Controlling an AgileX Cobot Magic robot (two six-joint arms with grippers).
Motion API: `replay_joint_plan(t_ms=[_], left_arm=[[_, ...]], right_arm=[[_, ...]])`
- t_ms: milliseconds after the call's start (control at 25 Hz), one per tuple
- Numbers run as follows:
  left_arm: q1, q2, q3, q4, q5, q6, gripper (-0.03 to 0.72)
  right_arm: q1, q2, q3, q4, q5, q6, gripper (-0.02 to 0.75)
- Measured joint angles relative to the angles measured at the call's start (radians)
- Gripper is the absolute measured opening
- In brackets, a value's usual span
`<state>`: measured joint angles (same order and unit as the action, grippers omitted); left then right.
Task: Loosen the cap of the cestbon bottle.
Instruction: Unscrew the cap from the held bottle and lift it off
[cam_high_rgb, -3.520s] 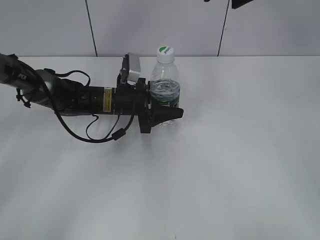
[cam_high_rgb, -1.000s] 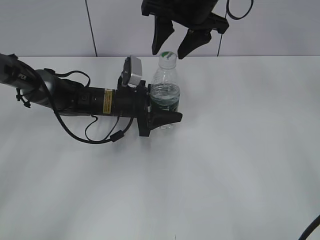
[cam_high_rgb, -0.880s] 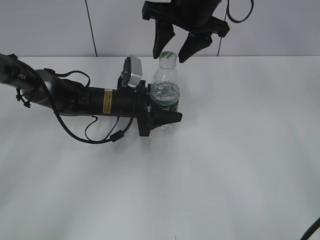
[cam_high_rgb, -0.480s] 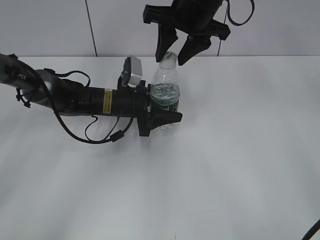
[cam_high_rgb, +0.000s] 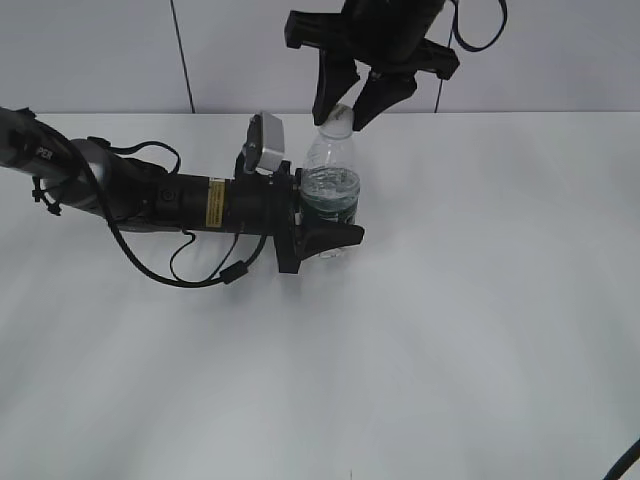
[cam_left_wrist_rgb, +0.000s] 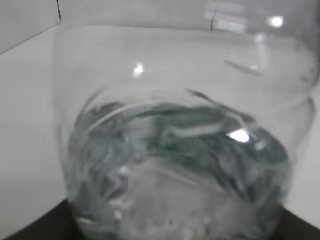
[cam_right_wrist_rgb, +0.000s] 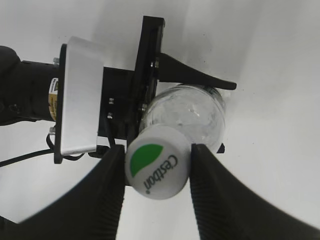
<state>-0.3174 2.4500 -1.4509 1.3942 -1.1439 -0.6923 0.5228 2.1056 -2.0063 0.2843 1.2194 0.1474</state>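
The cestbon bottle (cam_high_rgb: 330, 172) stands upright on the white table (cam_high_rgb: 450, 300), clear with a dark green label band. My left gripper (cam_high_rgb: 335, 218) reaches in from the left and is shut on the bottle's body at label height. The bottle (cam_left_wrist_rgb: 175, 150) fills the left wrist view, blurred. My right gripper (cam_high_rgb: 346, 112) hangs from above with a finger on each side of the white cap (cam_high_rgb: 337, 118). In the right wrist view both fingers press against the cap (cam_right_wrist_rgb: 157, 169), whose green leaf logo faces up, so my right gripper (cam_right_wrist_rgb: 157, 172) is shut on it.
The left arm and its cables (cam_high_rgb: 150, 200) lie across the table's left side. A grey panelled wall (cam_high_rgb: 100, 50) rises behind the table's far edge.
My right gripper has come down from above over the bottle and its fingers have closed in on the cap. The left gripper has kept its hold on the bottle.
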Motion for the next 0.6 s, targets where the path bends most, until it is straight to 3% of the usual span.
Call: replay_joint_plan(t_ms=[600], left_arm=[[0.000,0.000,0.000,0.007,-0.004,0.010,0.410]], right_arm=[[0.002,0.000,0.000,0.001,0.000,-0.295,0.302]])
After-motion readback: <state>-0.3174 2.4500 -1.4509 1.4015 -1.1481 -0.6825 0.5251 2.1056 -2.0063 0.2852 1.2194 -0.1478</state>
